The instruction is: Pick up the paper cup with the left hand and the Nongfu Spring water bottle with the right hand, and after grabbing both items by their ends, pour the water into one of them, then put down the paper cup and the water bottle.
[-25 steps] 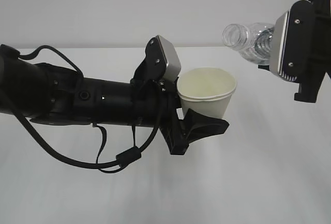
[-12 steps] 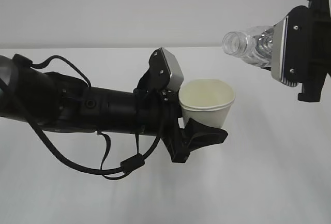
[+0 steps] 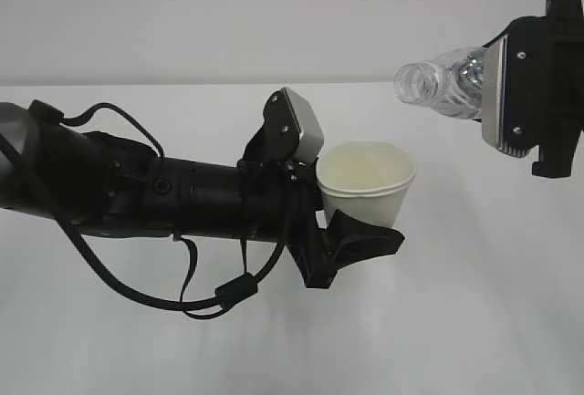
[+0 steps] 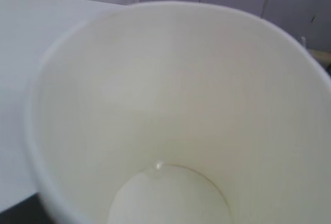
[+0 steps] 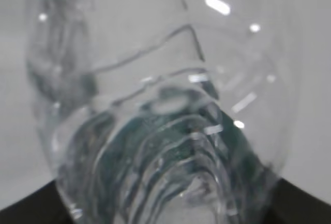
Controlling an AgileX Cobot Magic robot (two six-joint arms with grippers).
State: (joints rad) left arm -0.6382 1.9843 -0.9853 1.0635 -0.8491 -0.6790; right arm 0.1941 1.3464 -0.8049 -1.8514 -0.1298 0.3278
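Observation:
My left gripper [image 3: 363, 205] is shut on the white paper cup [image 3: 367, 181] and holds it upright above the table; one black finger [image 3: 365, 235] shows under the cup's lower part, the other is hidden behind it. The cup's cream inside [image 4: 181, 94] fills the left wrist view, with a small glint at the bottom edge. At the upper right my right gripper [image 3: 500, 94] is shut on the clear uncapped Nongfu Spring water bottle [image 3: 440, 80], which lies nearly level with its mouth pointing left, above and right of the cup. Its ribbed body [image 5: 165, 131] fills the right wrist view. I cannot make out any water.
The white table [image 3: 474, 313] runs under both arms to a pale wall behind. Loose black cables [image 3: 210, 299] hang below the left arm, close to the tabletop.
The left arm has sunk a little, taking the cup lower. The bottle has turned closer to level and its mouth now sits slightly lower and further right.

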